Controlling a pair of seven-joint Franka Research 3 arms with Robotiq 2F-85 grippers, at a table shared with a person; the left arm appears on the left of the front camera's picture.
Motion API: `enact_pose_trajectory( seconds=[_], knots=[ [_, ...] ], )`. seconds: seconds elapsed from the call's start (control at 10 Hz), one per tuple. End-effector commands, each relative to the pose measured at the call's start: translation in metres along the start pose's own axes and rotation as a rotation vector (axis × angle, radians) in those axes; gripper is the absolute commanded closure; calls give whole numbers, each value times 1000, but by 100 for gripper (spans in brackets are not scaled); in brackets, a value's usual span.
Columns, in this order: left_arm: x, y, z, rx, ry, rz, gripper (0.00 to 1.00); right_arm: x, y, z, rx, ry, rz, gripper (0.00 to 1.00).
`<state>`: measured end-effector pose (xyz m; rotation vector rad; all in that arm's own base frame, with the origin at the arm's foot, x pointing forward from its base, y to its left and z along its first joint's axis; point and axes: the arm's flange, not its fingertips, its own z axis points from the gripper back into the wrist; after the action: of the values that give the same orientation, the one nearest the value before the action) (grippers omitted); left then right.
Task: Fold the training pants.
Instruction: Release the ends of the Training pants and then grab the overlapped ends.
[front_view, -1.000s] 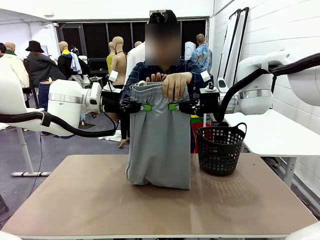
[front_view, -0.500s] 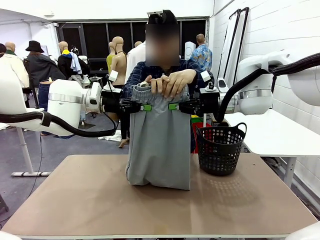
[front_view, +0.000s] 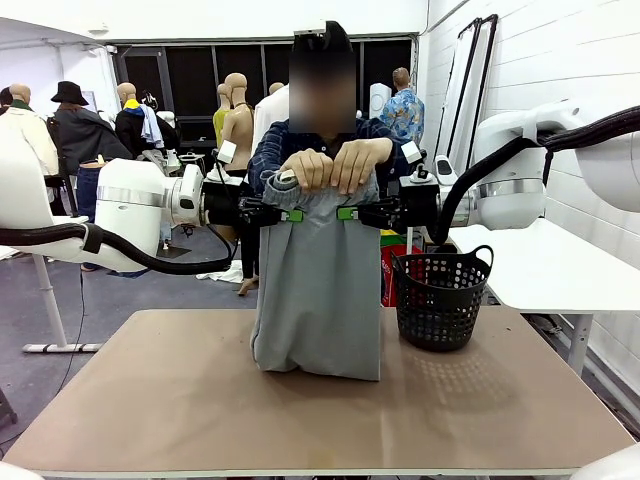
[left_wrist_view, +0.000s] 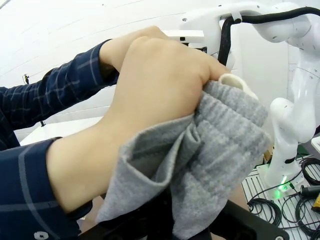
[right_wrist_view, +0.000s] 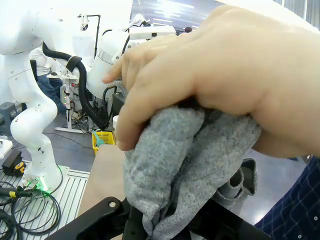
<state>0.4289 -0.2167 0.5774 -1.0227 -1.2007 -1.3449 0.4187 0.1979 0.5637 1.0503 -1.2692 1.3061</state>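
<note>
My left gripper (front_view: 290, 214) and right gripper (front_view: 347, 213) pinch the pants (front_view: 318, 290) up mid-table, folded lower edge resting on the table (front_view: 200, 400), while the person's hands (front_view: 358, 165) clench the bunched waistband above. I judge the fold well along. Next I'd lay the top down flat, avoiding the basket (front_view: 440, 300) just right.

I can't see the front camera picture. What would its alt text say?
Two white robot arms hold grey training pants upright on a brown table, the left gripper and right gripper each shut on the cloth near the top. A person behind clutches the waistband with both hands; a black basket stands beside the pants.
</note>
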Motion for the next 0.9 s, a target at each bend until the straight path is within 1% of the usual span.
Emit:
enact_pose_trajectory(
  seconds=[0.0, 0.8],
  knots=[
    [0, -3, 1, 17, -23, -17, 100, 2, 1, -1, 0, -12, -1, 100],
    [0, -3, 1, 17, -23, -17, 100, 2, 1, -1, 0, -12, -1, 100]
  ],
)
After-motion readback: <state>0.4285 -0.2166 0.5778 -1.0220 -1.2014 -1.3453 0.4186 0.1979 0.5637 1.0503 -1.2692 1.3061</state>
